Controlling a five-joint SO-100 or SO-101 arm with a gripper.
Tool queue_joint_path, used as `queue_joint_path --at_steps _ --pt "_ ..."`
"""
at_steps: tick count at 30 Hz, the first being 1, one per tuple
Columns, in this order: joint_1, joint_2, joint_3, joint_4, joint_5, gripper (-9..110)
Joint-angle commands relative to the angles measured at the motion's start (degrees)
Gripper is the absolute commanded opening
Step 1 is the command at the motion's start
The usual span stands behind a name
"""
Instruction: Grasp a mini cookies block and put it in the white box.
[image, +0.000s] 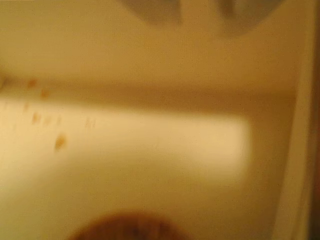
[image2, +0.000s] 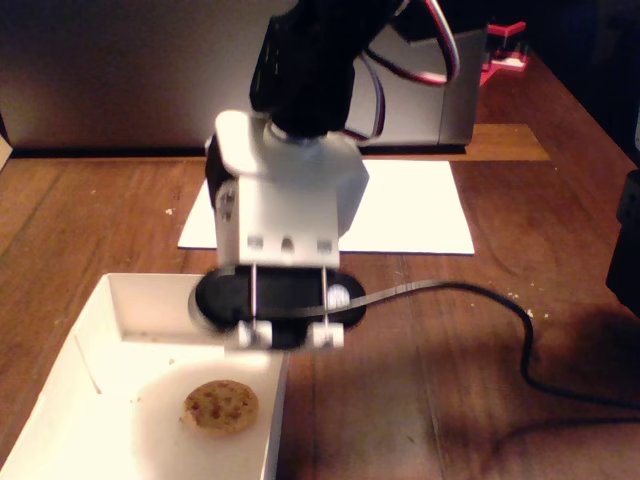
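Note:
The mini cookies block (image2: 220, 407), a round golden-brown cookie with dark chips, lies flat on the floor of the white box (image2: 150, 300) near its right wall. It touches nothing. My arm's wrist (image2: 285, 240) hangs over the box's far right corner, and the fingertips are hidden behind it in the fixed view. The wrist view is blurred. There my gripper (image: 197, 10) shows as two grey shapes set apart at the top edge, open and empty. The cookie (image: 125, 227) is a brown patch at the bottom edge, below the gripper. The box wall (image: 300, 150) runs down the right.
Tiny crumbs (image: 59, 142) lie on the box floor. A flat white paper sheet (image2: 410, 210) lies behind the box on the wooden table. A black cable (image2: 500, 300) curves to the right. A grey case (image2: 100, 80) stands at the back, a dark object (image2: 625, 240) at the right edge.

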Motion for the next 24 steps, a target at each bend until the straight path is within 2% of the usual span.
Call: queue_joint_path --at_steps 1,11,24 --pt "2.6 13.3 -7.2 2.5 -1.0 0" --pt "7.5 22.1 -7.1 7.8 -2.3 0" --pt "21.5 29.1 -4.7 14.2 0.6 0"
